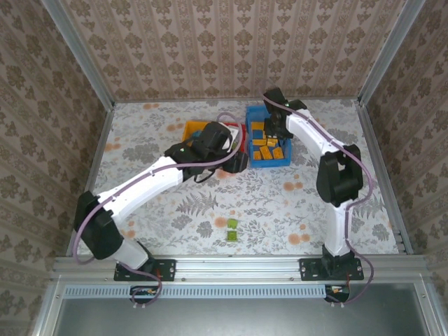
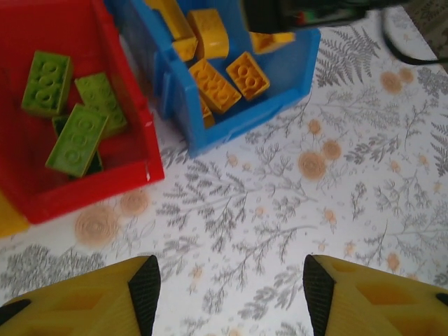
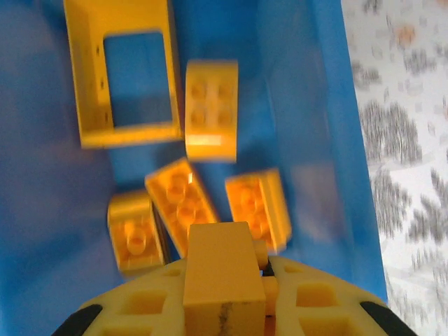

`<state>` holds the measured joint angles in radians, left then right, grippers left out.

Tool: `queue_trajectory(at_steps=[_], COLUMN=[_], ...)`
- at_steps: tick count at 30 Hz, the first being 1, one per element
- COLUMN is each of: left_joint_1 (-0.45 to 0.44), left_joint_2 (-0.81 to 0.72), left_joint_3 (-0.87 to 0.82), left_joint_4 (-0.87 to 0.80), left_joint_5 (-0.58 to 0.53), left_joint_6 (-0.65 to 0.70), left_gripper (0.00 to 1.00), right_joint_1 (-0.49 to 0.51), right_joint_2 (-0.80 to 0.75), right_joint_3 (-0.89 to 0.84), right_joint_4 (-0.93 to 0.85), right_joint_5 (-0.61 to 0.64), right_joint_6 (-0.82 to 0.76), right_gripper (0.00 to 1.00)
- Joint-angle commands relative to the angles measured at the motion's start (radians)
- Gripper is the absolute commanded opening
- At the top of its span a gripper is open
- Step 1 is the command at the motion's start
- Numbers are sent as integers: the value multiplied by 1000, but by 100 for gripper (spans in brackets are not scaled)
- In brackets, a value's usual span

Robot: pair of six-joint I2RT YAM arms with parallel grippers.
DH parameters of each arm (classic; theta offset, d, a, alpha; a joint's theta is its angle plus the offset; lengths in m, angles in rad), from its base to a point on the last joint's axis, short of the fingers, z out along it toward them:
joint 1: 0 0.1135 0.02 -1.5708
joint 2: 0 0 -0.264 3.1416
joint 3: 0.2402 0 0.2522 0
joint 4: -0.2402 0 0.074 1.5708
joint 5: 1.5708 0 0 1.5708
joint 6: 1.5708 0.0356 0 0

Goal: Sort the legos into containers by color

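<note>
- The right gripper (image 3: 225,308) is clamped on one orange brick (image 3: 222,269), held above the inside of the blue bin (image 3: 308,105).
- Loose orange bricks (image 3: 185,199) lie on the bin floor just ahead of its fingers, with an orange frame piece (image 3: 84,77) farther in.
- The left gripper (image 2: 227,290) stands open and empty over the bare table (image 2: 280,210), near the front of the red bin (image 2: 84,192).
- Green bricks (image 2: 77,140) lie in the red bin, ahead and left of its fingers.
- Two stray bricks (image 1: 232,231), both green, sit on the table near the arm bases, well apart from both grippers.
</note>
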<state>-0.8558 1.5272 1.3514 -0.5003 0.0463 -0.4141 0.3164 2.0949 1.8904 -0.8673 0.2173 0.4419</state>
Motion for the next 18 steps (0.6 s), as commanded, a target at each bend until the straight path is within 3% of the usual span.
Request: queue_trajectory(at_steps=[1,6,10,18], left_joint_1=[8,24,35,43], left_joint_2=[48,93,87,15], left_joint_3=[74,115,102,1], left_joint_4=[34,30,24,-52], left_joint_5=[18,38,43,27], left_joint_6=[55,67,72,86], left_gripper=[60,60,60,62], right_joint_1=[-4,-5,-6,16], right_joint_2=[113,281,379,383], right_joint_3=[180,410,542,639], right_joint_4=[-62,-156,-205,-247], right_joint_5=[72,146,166,167], right_joint_6=[-62,-62,-66,-95], right_gripper=[11,15,25,49])
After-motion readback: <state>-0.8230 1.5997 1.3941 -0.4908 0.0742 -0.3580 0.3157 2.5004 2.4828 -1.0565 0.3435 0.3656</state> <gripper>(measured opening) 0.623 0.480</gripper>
